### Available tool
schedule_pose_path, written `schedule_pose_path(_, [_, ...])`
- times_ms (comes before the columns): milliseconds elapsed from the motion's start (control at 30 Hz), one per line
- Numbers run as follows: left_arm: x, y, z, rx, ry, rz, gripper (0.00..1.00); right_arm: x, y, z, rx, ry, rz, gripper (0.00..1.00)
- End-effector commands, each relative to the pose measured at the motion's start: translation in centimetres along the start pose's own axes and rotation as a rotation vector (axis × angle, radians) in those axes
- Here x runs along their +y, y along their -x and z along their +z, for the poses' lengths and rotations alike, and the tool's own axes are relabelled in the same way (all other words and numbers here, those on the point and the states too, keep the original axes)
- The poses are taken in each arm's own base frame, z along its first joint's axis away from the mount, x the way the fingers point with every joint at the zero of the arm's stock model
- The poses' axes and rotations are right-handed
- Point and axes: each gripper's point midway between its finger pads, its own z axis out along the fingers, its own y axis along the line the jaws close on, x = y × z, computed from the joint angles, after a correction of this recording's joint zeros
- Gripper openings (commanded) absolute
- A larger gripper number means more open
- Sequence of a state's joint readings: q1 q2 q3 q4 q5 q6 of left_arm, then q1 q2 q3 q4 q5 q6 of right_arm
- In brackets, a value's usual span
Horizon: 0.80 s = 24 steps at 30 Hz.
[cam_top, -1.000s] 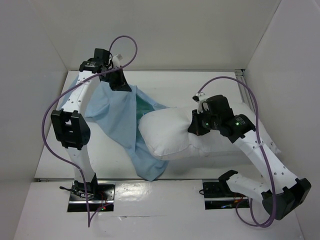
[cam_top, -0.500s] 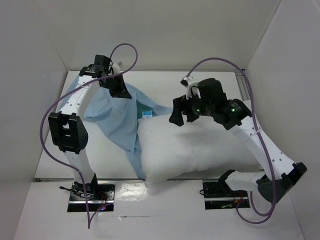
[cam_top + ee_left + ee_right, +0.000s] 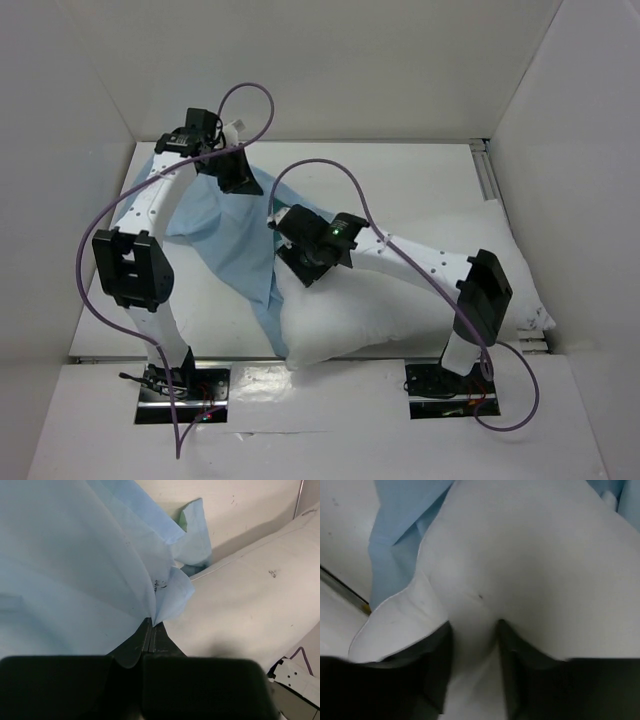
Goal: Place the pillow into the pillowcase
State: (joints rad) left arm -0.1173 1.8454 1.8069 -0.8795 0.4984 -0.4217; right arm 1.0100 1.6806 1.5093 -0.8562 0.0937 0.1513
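The white pillow (image 3: pixel 400 310) lies across the table's right half, its left end beside the pillowcase (image 3: pixel 225 235), a limp light blue cloth hanging from my left gripper (image 3: pixel 238 180). In the left wrist view that gripper (image 3: pixel 151 625) is shut on a pinched edge of the pillowcase (image 3: pixel 75 570), with the pillow (image 3: pixel 240 605) to its right. My right gripper (image 3: pixel 300 265) presses down on the pillow's left end. Its jaws (image 3: pixel 472 630) stand open with a bulge of pillow (image 3: pixel 520 555) between them. Blue pillowcase (image 3: pixel 395 530) shows at the upper left there.
White walls close in the table at the back and both sides. A metal rail (image 3: pixel 490 175) runs along the right wall. The arm bases (image 3: pixel 170 385) (image 3: pixel 440 380) sit at the near edge, and a purple cable (image 3: pixel 330 175) loops over the middle.
My right gripper let go of the pillow, opened, and swung left to the pillow's left end. The pillow dropped flat and spread out. The left gripper has hardly moved.
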Motion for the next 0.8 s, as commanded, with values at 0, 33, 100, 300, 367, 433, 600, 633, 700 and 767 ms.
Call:
schedule_pose_path(0, [-1.8,0.2,-2.2,-0.050,-0.051,0.051,0.00,-2.8,0.3,1.0,-0.017,-0.090,0.050,0.34])
schedule_pose_path(33, [-1.9,0.0,-2.4,-0.053,-0.052,0.052,0.00,-3.4,0.5,1.4,-0.020,-0.097,0.064,0.01])
schedule_pose_path(100, [-2.0,-0.2,-2.6,-0.054,-0.052,0.053,0.00,-4.8,2.3,0.3,-0.083,-0.138,0.122,0.00])
schedule_pose_path(300, [-2.6,-0.8,-3.8,-0.064,-0.064,0.084,0.00,-6.1,8.5,-3.3,-0.281,-0.111,0.192,0.00])
schedule_pose_path(367, [-3.0,-1.3,-4.0,-0.052,-0.095,0.094,0.00,-6.0,9.4,-3.1,-0.290,-0.110,0.184,0.00])
schedule_pose_path(433, [-3.0,-1.3,-4.0,-0.052,-0.095,0.094,0.00,-6.2,10.8,-2.6,-0.308,-0.121,0.187,0.00])
schedule_pose_path(600, [-2.6,-2.3,-3.9,-0.035,-0.089,0.102,0.00,-7.4,14.0,-3.3,-0.410,-0.164,0.238,0.00])
schedule_pose_path(633, [-2.7,-2.2,-4.2,-0.043,-0.092,0.107,0.00,-8.8,14.6,-2.8,-0.421,-0.214,0.270,0.00])
schedule_pose_path(700, [-2.6,-2.6,-4.1,-0.032,-0.097,0.111,0.00,-10.2,15.0,-2.4,-0.435,-0.268,0.319,0.00])
schedule_pose_path(767, [-2.3,-2.7,-4.1,-0.034,-0.082,0.109,0.00,-12.1,15.3,-1.5,-0.449,-0.311,0.357,0.00])
